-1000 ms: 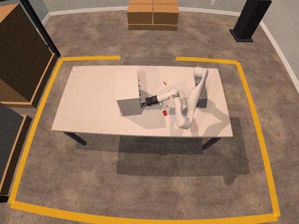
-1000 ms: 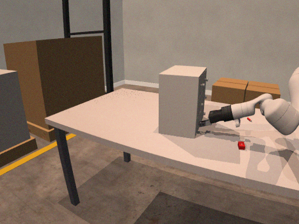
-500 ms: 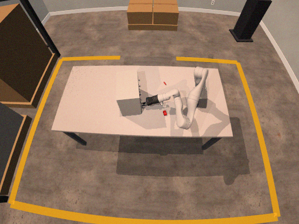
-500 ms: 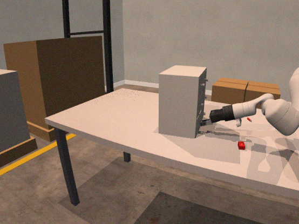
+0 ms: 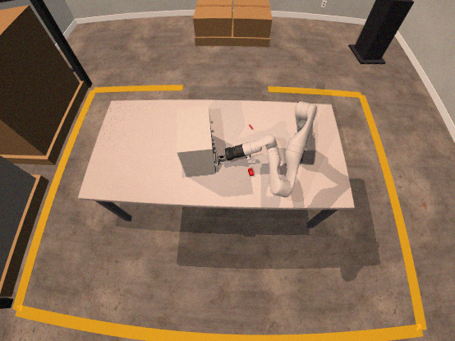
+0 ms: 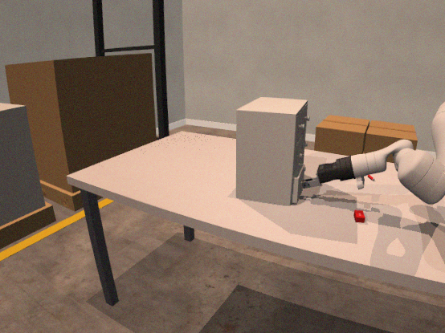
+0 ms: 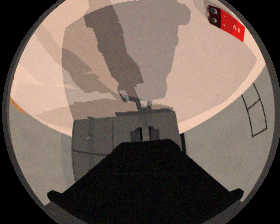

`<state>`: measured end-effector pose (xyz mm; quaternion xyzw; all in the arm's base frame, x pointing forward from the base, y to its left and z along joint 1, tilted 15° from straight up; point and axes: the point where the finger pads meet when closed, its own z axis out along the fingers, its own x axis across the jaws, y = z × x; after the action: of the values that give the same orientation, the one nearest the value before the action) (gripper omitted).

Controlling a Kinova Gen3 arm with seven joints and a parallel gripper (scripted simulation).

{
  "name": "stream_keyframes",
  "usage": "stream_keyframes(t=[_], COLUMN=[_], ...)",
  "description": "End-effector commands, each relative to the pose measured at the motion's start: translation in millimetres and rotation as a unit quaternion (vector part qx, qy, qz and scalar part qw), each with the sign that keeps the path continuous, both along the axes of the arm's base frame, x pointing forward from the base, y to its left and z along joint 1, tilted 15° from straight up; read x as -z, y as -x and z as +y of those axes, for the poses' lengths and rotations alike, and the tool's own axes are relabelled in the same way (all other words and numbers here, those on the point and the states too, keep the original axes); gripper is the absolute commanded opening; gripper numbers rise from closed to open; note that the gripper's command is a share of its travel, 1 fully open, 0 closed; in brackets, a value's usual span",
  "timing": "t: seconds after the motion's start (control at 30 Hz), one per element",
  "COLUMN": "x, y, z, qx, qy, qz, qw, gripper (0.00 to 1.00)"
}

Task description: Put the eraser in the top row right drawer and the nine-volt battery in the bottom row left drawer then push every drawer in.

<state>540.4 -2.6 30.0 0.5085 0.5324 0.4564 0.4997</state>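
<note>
The grey chest (image 5: 193, 130) (image 6: 263, 157) (image 7: 102, 135) stands upright, its drawer fronts facing the arm. The left bottom-row drawer (image 6: 296, 187) (image 7: 164, 122) stands a little out of the front. My gripper (image 5: 218, 160) (image 6: 306, 184) (image 7: 145, 132) is at this drawer, shut on its knob; the knob is mostly hidden between the fingers. The red nine-volt battery (image 5: 250, 172) (image 6: 359, 216) (image 7: 228, 24) lies on the table in front of the chest, on the left drawers' side. I cannot clearly identify the eraser.
A small thin red object (image 5: 250, 126) (image 6: 370, 177) lies on the table (image 5: 131, 149) (image 6: 181, 169), towards the chest's right side. The upper drawers' knobs stick out above my gripper. My forearm reaches low over the table between the two red objects.
</note>
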Motion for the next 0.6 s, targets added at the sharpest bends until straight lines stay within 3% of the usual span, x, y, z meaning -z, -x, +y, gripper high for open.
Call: stream_keyframes(t=[0.0,0.57], x=[0.5,5.9], y=[5.7,26.3], z=[0.3,0.1], qx=[-0.001,-0.001], qy=[0.0,0.0], qz=[0.0,0.0], qw=[1.0,1.0], gripper=[0.37,0.37])
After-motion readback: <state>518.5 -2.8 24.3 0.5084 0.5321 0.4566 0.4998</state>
